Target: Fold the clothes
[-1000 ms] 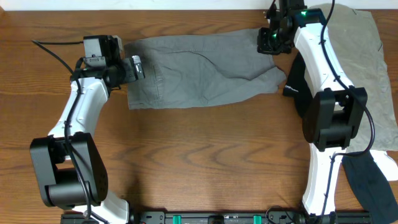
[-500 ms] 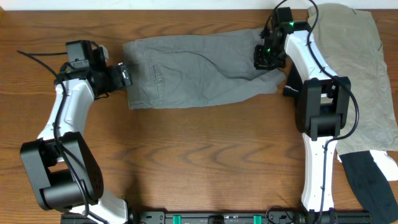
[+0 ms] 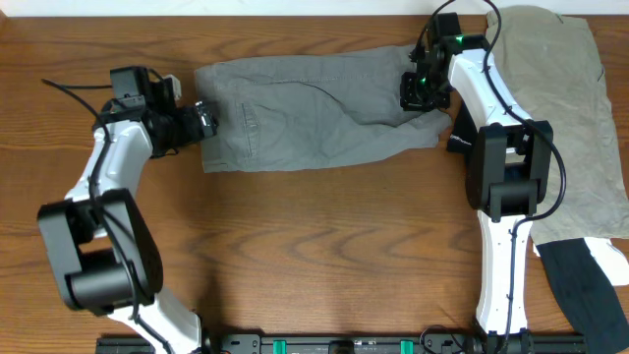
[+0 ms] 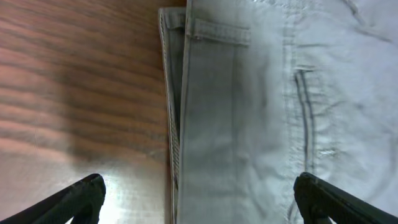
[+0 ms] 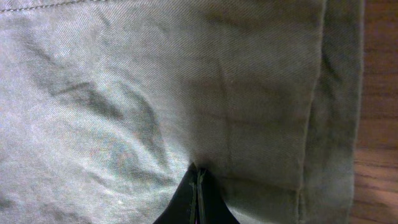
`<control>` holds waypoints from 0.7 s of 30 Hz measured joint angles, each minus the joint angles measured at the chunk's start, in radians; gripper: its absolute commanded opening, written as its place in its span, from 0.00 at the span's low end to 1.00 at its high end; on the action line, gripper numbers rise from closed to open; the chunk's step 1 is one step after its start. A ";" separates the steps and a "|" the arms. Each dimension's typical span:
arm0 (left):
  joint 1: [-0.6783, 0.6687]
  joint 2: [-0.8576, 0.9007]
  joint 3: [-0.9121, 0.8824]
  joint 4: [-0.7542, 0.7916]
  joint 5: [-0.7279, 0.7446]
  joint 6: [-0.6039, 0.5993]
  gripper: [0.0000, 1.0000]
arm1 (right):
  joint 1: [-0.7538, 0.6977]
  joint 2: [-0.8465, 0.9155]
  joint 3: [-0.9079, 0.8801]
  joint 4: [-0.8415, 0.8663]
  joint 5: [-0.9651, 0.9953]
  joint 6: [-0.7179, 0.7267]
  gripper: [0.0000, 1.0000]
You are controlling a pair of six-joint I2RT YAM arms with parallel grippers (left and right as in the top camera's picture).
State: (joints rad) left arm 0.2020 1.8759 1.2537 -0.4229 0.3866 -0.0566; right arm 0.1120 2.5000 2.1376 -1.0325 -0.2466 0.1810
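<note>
Shorts (image 3: 314, 113) lie beside left tool (image 3: 206, 120), under right tool (image 3: 423, 98).

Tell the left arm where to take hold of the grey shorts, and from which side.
Probably grip the waistband at the left end of the grey shorts, coming in low over the table on that side. Its edge lies flat, straight and doubled in layers, and the left gripper's open fingers straddle it.
</note>
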 measured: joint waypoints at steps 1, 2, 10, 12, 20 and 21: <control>0.000 0.012 0.000 0.014 0.002 0.002 0.98 | 0.000 0.000 0.000 0.000 0.000 0.000 0.01; 0.000 0.024 0.000 0.033 0.003 0.005 0.98 | 0.000 0.000 0.000 0.000 0.000 0.000 0.01; 0.000 0.084 0.002 0.114 0.008 0.006 0.98 | 0.000 0.000 0.000 0.002 0.000 0.000 0.01; 0.000 0.106 0.003 0.124 0.009 0.006 0.98 | 0.000 0.000 0.000 0.004 0.000 0.000 0.01; -0.013 0.157 0.019 0.172 0.049 0.013 0.88 | 0.000 0.001 0.000 0.012 0.000 0.000 0.01; -0.018 0.160 0.021 0.180 0.056 0.013 0.87 | 0.000 0.001 0.000 0.012 0.000 0.000 0.01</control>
State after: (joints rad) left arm 0.1841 2.0361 1.2743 -0.2428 0.4431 -0.0433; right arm 0.1120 2.5011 2.1376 -1.0203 -0.2466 0.1810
